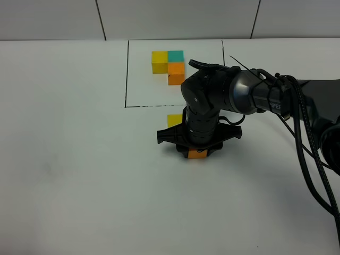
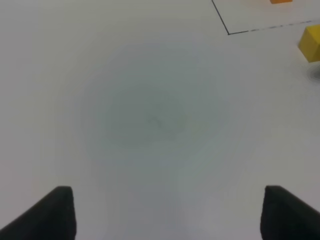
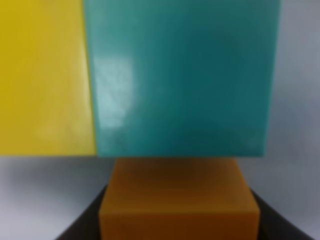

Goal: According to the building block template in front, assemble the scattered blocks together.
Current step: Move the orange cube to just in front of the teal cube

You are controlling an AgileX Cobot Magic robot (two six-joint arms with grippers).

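The building block template (image 1: 168, 64) is an L of yellow, teal and orange cubes inside a thin black border (image 1: 126, 74) at the back. My right gripper (image 1: 197, 152) is low over the table in front of the border, shut on the orange cube (image 1: 197, 154). In the right wrist view the orange cube (image 3: 179, 200) sits between the dark fingers (image 3: 82, 227), up against the teal cube (image 3: 182, 75), with the yellow cube (image 3: 42, 75) beside the teal. From above, the yellow cube (image 1: 174, 120) shows and the teal is hidden under the arm. My left gripper (image 2: 167, 212) is open and empty.
The right arm (image 1: 249, 93) and its cables (image 1: 308, 154) stretch in from the right edge. The left wrist view shows bare white table (image 2: 150, 120), the border's corner (image 2: 229, 34) and the yellow cube (image 2: 311, 44) at the far edge.
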